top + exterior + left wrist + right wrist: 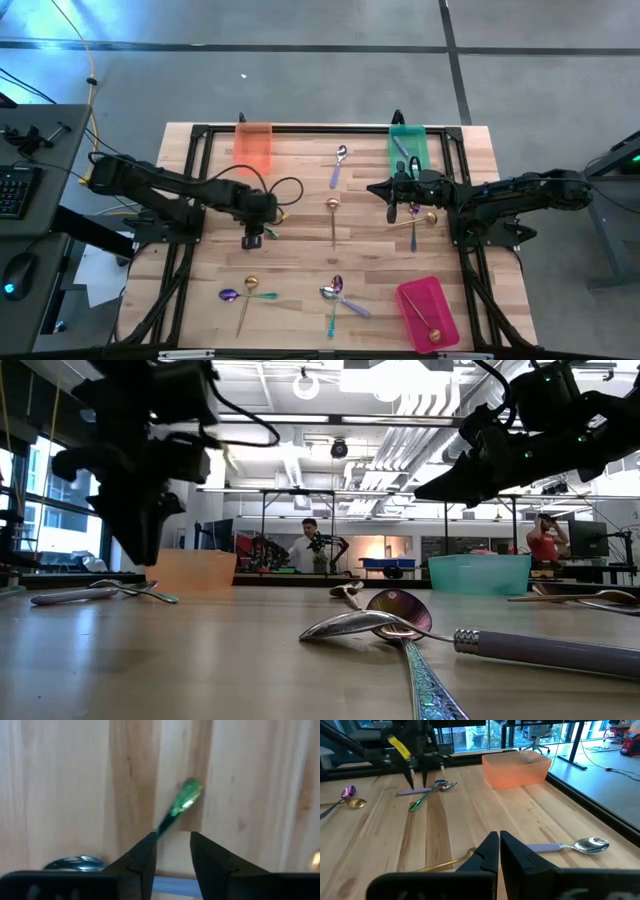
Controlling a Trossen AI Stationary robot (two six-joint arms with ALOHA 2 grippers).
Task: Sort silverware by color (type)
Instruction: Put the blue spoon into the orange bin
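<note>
1. The worktop [300, 300] carries an orange tray [253, 146] and a green tray [408, 146] at the far edge, a pink tray [428, 312] at the near right, and spoons scattered between them
2. The left hand [252, 238] hangs over two crossed spoons, its fingers [142, 857] apart; the green-handled spoon [180, 809] points away from the gap. Judgement: drop straight, centre the handle, pinch one spoon only
3. The right hand [403, 210] hovers near the green tray, fingers almost together, holding nothing; a gold spoon [447, 864] lies just under it, a lavender-handled spoon [572, 846] beside
</note>
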